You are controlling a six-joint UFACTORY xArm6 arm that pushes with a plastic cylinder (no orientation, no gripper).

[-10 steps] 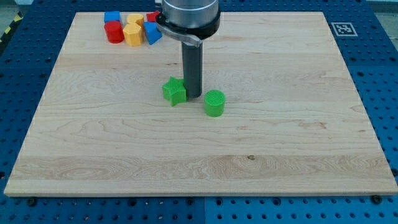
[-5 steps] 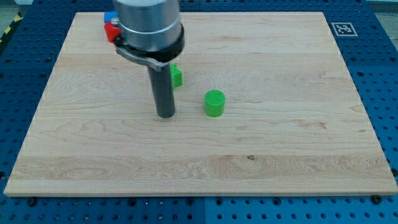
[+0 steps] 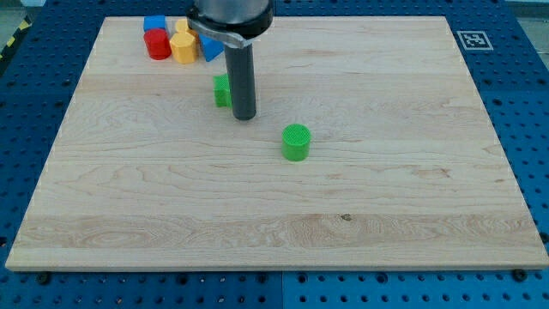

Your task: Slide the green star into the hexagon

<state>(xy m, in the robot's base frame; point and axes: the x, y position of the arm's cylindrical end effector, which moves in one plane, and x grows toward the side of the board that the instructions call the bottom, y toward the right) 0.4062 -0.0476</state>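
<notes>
Green star (image 3: 221, 90) half hidden behind rod, orientation unreadable; my tip (image 3: 245, 117) beside it.

Single camera, raised, angled down from the front, fairly near; whole tabletop (image 3: 429, 206) fills frame.

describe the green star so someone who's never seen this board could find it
Start at the cluster of red, yellow and blue blocks in the wooden board's top-left corner, then drop slightly toward the view's bottom right. The green star sits there, half hidden behind the rod, left of my tip. The other green block is round and stands alone.
</notes>
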